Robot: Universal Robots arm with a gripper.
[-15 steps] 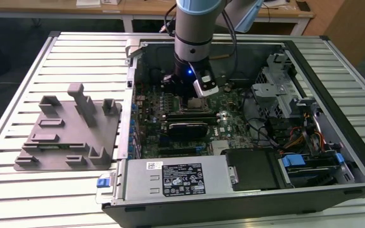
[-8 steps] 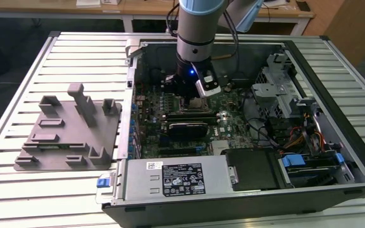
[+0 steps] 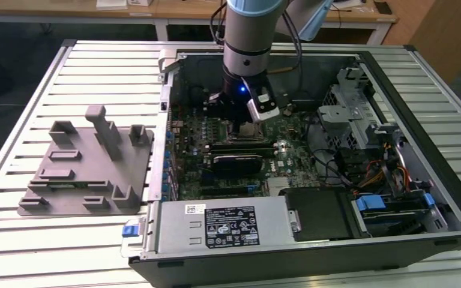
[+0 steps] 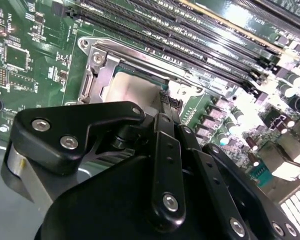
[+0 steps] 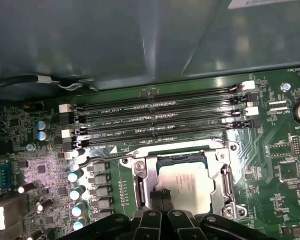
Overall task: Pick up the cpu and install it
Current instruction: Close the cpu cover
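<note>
Exterior view: a robot arm (image 3: 251, 36) reaches straight down into an open computer case (image 3: 391, 66) that lies on its side on a slatted metal table (image 3: 94, 72). A grey plastic block (image 3: 86, 174) with raised posts sits on the table at the exterior view's left, just beside the case. Inside the case, a green circuit board (image 3: 287, 156) covers the floor, and a silver power supply box (image 3: 222, 225) lies along the near wall. The gripper (image 3: 242, 125) hangs low over the middle of the board.

First wrist view: the cpu (image 5: 187, 182), a flat square chip with a pale silver top, lies flat inside its socket on the board. A shiny metal frame (image 5: 140, 175) surrounds the socket on all sides. Four long black memory slots (image 5: 159, 117) run in parallel just beyond the frame. The gripper (image 5: 162, 197) looks closed, its two dark tips drawn together. The tips are at one edge of the cpu, over the socket. Whether they touch the chip cannot be told. The gripper holds nothing.

Second wrist view: the black body of the gripper (image 4: 168, 102) fills the foreground, its linked arms converging toward the socket. Beyond it the cpu (image 4: 132, 90) shows as a pale square seated within the metal frame (image 4: 97, 75), with the memory slots (image 4: 189, 40) alongside.
</note>
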